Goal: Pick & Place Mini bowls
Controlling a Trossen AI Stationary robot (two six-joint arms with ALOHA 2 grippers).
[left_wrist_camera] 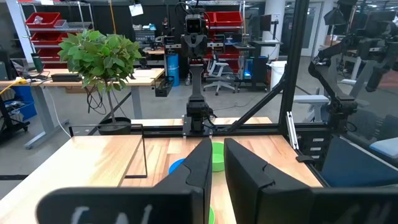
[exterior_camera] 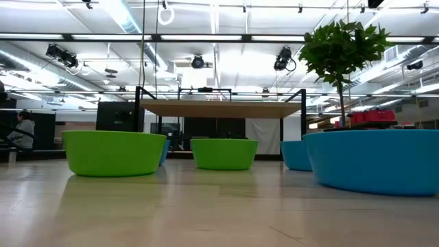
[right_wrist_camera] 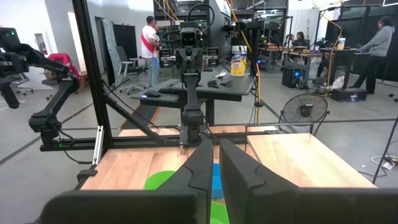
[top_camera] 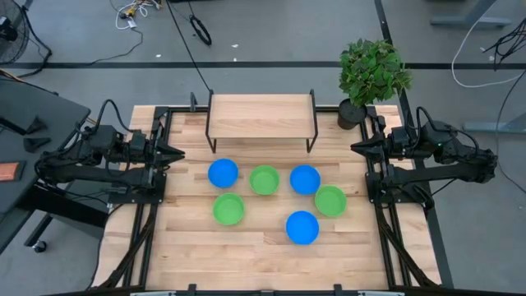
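Nearest the table's front edge, a blue bowl point(top_camera: 302, 227); beyond, green bowls point(top_camera: 228, 209) and point(top_camera: 330, 201); farther, blue point(top_camera: 223, 173), green point(top_camera: 265, 179), blue point(top_camera: 305, 179). Past these, a wooden shelf point(top_camera: 261, 117) and potted plant point(top_camera: 371, 74). Left gripper point(top_camera: 177, 153) and right gripper point(top_camera: 358, 147) parked at the side edges, fingers narrow, nothing held. Likely risk: bowls so tightly clustered that reaching one nudges its neighbour.

Light wooden desk point(top_camera: 246, 255), slatted top. Low wooden shelf point(top_camera: 261, 115) on black legs at far edge. Potted green plant point(top_camera: 371, 74) at far right corner, just beside shelf. Cables point(top_camera: 136, 11) on grey floor beyond.
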